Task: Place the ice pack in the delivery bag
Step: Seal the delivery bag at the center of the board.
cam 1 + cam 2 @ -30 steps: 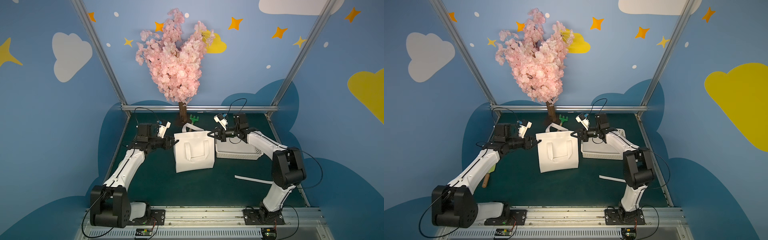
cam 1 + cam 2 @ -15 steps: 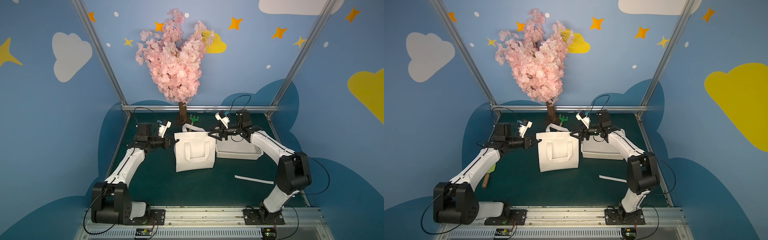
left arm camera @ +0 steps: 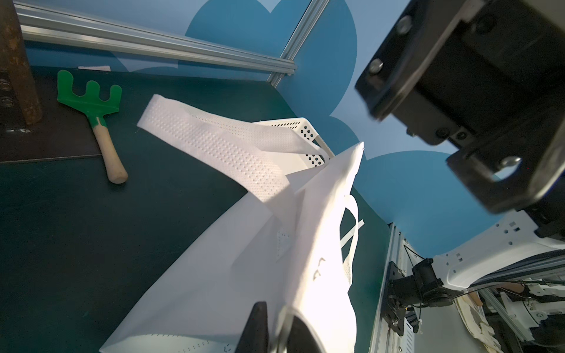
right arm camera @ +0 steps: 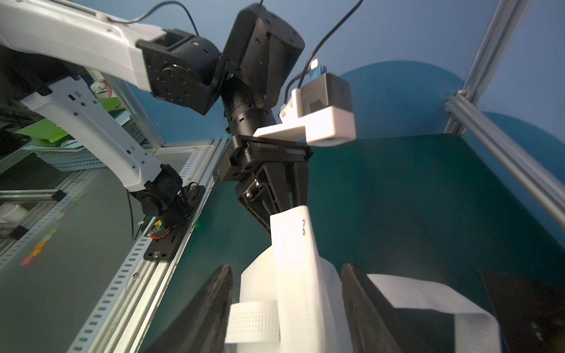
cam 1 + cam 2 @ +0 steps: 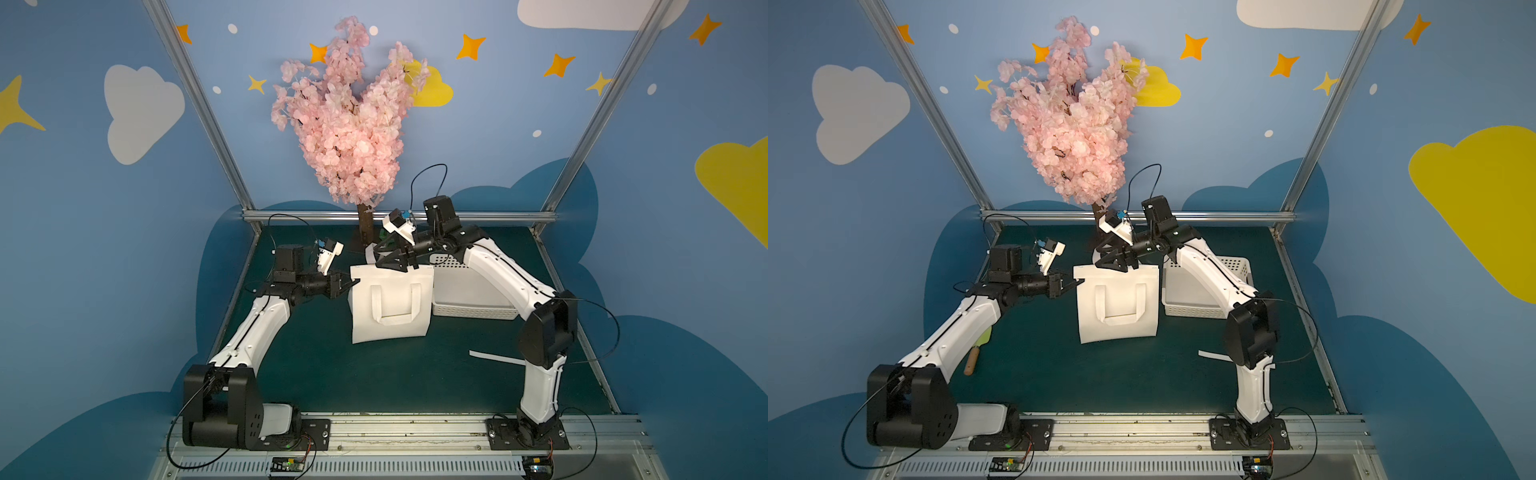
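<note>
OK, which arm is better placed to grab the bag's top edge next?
Right. The right hand is open and straddles the delivery bag's top edge, with fabric between its fingers in its wrist view. The left hand is shut on the bag's nearest top corner, so it's busy.

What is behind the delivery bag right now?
A green rake lies behind the delivery bag, near the tree trunk. In a top view the right gripper covers most of it. No ice pack shows there.
</note>
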